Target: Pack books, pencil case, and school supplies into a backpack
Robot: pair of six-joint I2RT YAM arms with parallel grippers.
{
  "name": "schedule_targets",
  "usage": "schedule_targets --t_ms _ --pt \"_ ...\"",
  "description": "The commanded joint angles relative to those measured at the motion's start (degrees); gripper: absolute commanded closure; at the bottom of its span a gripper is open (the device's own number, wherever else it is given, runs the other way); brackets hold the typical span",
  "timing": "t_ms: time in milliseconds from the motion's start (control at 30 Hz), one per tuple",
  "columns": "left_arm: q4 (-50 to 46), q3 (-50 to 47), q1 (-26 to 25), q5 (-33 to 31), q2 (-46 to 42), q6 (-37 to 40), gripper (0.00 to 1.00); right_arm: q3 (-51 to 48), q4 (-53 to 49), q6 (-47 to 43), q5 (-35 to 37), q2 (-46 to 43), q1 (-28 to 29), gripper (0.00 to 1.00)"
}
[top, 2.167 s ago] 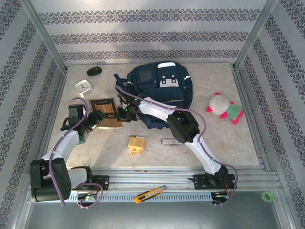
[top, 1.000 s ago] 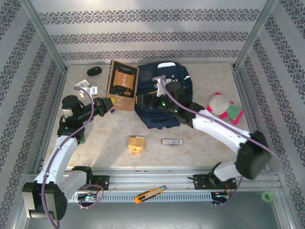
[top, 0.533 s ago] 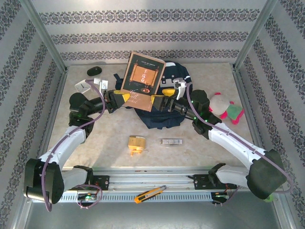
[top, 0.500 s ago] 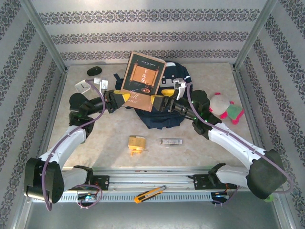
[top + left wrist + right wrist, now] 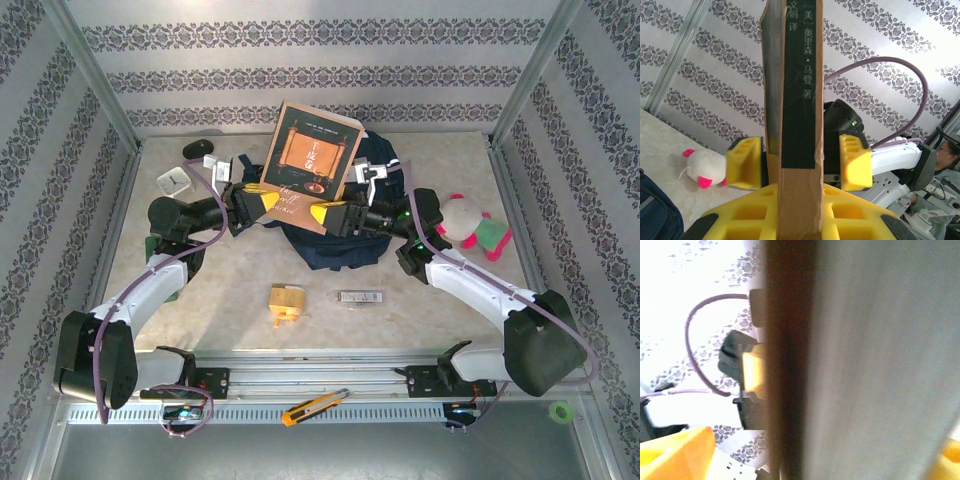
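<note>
The brown book [image 5: 316, 160] with its dark cover stands upright in the air over the navy backpack [image 5: 372, 235]. My left gripper [image 5: 256, 204] is shut on its lower left corner; in the left wrist view the spine [image 5: 799, 100] rises from between my clamped yellow fingers [image 5: 745, 220]. My right gripper [image 5: 326, 213] is open astride the lower right edge, and its fingers [image 5: 856, 162] stand off both covers. The book's edge [image 5: 855, 365] looms close in the right wrist view. A tan-yellow block [image 5: 286, 303] and a silver bar [image 5: 358, 296] lie on the table in front. The pencil case is out of view.
A black mouse [image 5: 197, 149] and a white clock [image 5: 173, 180] sit at the back left. A pink-green plush [image 5: 472, 224] lies right of the backpack. An orange utility knife [image 5: 315, 407] rests on the front rail.
The book has shifted slightly right and tilted back over the backpack, still in my left gripper. My right gripper has risen to its lower right edge, jaws opened wide.
</note>
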Motion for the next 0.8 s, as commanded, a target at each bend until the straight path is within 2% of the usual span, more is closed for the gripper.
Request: schedule_targets --t_ms 0,167,267,400,500,633,767 --pt "0.8 1.1 -0.5 -1.2 -1.5 4.1 1.0 -0.9 8.9 1.3 -3.9 -2.6 -0.8 0.2" --pt "-2.8 0.6 -0.5 -1.6 -2.5 6.9 1.0 -3.0 8.2 -1.1 2.4 -4.8 -1.8 0.5" --pt "-3.0 0.5 -0.5 -1.4 -2.6 6.9 0.99 -2.6 8.0 -1.3 4.1 -4.0 -1.9 0.58" --pt "-4.0 0.0 -0.6 -1.0 -3.2 7.6 0.97 -0.4 8.0 -0.4 2.9 -1.6 -1.6 0.63" --pt "-8.2 -0.5 -0.6 -1.7 -4.5 10.7 0.95 0.6 8.1 -0.3 1.3 -0.3 -1.5 0.75" --pt "-18.7 -0.7 -0.6 -3.0 -7.3 17.9 0.82 -1.2 7.0 -3.2 0.9 -1.5 -2.6 0.92" --pt "-40.8 0.7 -0.6 -7.0 -12.9 35.0 0.54 -4.5 -2.8 -13.3 1.0 -6.5 -6.3 1.0"
